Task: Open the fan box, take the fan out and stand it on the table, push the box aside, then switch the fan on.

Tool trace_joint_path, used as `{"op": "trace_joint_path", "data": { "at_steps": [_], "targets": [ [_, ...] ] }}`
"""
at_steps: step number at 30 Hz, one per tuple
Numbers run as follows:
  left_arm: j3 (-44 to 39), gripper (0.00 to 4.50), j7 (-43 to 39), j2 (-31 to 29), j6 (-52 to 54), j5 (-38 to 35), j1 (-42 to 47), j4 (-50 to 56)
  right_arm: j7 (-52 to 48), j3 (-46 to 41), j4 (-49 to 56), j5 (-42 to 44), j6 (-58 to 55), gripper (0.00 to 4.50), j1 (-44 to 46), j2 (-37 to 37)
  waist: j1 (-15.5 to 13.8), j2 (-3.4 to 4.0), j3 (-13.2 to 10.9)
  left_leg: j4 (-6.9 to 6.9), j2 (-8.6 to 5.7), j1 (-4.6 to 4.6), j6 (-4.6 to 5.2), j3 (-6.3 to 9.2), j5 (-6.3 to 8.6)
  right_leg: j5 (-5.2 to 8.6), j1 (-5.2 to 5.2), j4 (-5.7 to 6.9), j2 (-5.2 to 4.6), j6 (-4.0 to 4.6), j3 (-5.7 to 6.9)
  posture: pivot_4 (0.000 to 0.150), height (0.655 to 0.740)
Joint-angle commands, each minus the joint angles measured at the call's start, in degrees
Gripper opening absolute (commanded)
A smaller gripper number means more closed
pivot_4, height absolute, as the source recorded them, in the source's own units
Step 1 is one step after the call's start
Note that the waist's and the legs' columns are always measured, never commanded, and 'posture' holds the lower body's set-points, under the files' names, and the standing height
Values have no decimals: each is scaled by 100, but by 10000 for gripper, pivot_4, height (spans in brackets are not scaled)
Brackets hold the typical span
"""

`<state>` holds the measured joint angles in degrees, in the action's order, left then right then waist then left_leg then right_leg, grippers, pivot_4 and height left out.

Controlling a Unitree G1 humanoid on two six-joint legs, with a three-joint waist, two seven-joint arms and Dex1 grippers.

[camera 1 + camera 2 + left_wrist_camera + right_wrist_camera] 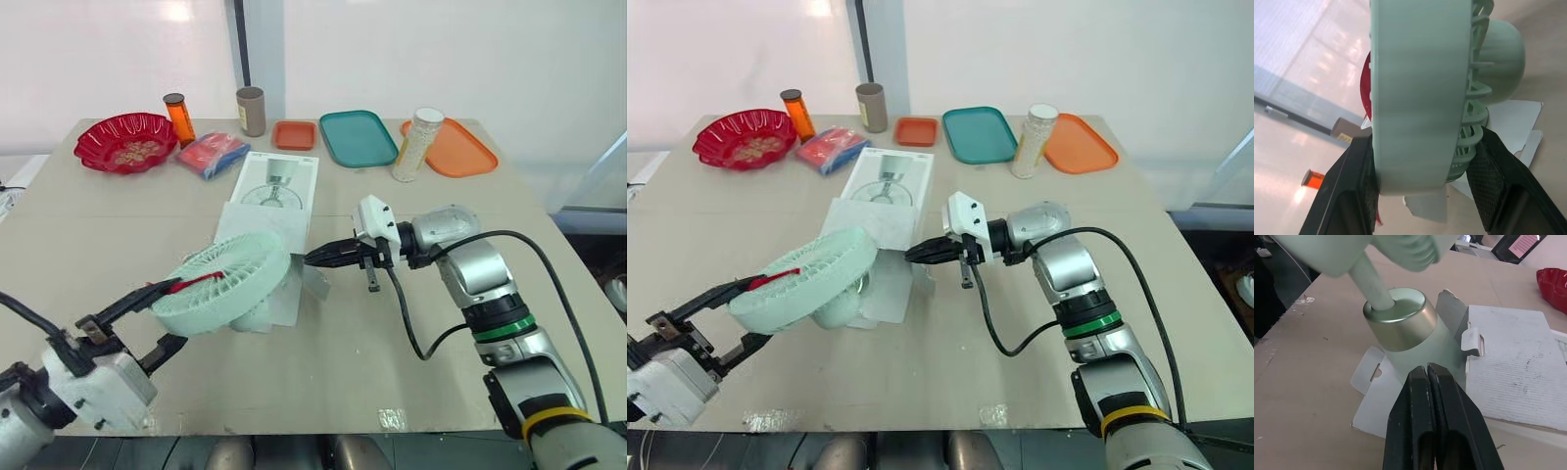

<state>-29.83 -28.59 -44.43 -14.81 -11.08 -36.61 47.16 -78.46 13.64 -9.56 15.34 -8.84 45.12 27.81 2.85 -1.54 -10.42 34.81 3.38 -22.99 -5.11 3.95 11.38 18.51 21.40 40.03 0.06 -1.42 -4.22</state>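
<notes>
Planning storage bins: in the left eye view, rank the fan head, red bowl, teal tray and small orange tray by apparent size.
1. fan head (nearest camera)
2. red bowl and teal tray, alike
3. small orange tray

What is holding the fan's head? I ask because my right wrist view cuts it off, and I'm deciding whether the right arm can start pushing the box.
Observer: The left gripper has it. Its jaws clamp the round head of the fan by the rim, one on each side.
Operator: Is the fan upright yet?
Observer: No. It is tilted, with the head leaning low towards the left arm.
Operator: What lies beyond the box if I push it away?
Observer: The box lies flat, and past it, near the table's far edge, sit a small orange tray and a teal tray.
</notes>
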Motion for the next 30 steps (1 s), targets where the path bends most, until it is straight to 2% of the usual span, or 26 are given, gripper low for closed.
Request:
{"op": "trace_joint_path", "data": {
  "at_steps": [1,7,12,18,21,30],
  "targets": [
    [-841,20971,17,61,888,-1201,72,495,-55,3,66,26,70,0,146,-41,-6,0,0,0,2,0,0,0,0,0,0,0,2,1,0,1500,7400],
    [-1620,20971,-126,49,1860,-2345,109,643,-54,2,122,64,-64,0,201,-82,-9,-2,-1,2,2,-1,0,2,0,1,0,0,3,1,1,1500,7400],
    [-2643,20971,-256,-50,2782,-3924,-230,484,-35,16,189,90,-209,0,219,-123,1,-3,-1,2,7,0,-1,2,0,1,1,0,8,2,1,1500,7400],
    [-3532,20971,-227,-304,3529,-4922,-285,105,-1,17,264,102,-374,0,245,-182,-7,-3,-2,2,8,-1,-2,4,1,2,1,-1,8,5,1,1500,7400],
    [-3884,20971,-68,-502,3834,-5038,-68,-137,12,23,269,66,-383,0,241,-209,-7,-5,-2,2,8,-1,-2,6,1,3,0,-1,10,5,2,1500,7400],
    [-4463,20971,-173,-875,4686,-4447,118,-838,32,74,250,9,-372,0,222,-262,3,-5,-3,-2,15,-1,-4,7,2,7,5,0,20,13,2,1500,7400]
  ]
}}
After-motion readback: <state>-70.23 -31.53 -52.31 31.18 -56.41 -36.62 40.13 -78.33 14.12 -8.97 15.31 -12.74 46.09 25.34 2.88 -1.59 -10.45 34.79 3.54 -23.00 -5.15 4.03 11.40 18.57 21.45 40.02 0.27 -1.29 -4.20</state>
